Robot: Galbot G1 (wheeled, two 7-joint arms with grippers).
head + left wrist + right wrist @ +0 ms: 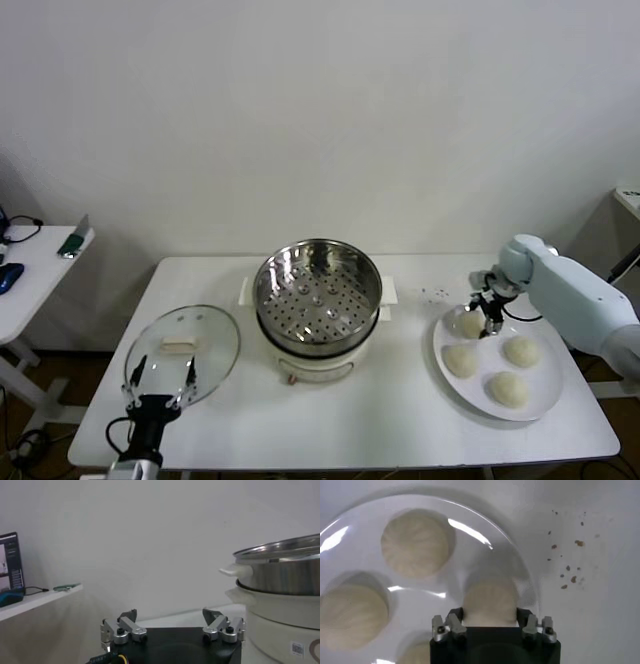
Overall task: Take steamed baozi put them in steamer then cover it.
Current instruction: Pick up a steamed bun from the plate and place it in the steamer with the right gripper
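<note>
Four cream-white baozi lie on a white plate (545, 400) at the right of the table. My right gripper (487, 318) is down on the plate's far left bun (466, 323). In the right wrist view the gripper (489, 614) has a finger against each side of that baozi (489, 597), which still sits on the plate (485, 535). The other buns (521, 350) (460, 361) (508, 389) lie untouched. The steel steamer basket (318, 285) stands empty and uncovered on its cream pot base in the table's middle. My left gripper (165, 370) is open and empty over the near edge of the glass lid (182, 352).
The glass lid lies flat on the table left of the steamer. Dark crumbs (565, 575) dot the table beside the plate. A side table with small items (40, 250) stands at the far left. In the left wrist view the steamer (285, 575) rises close by.
</note>
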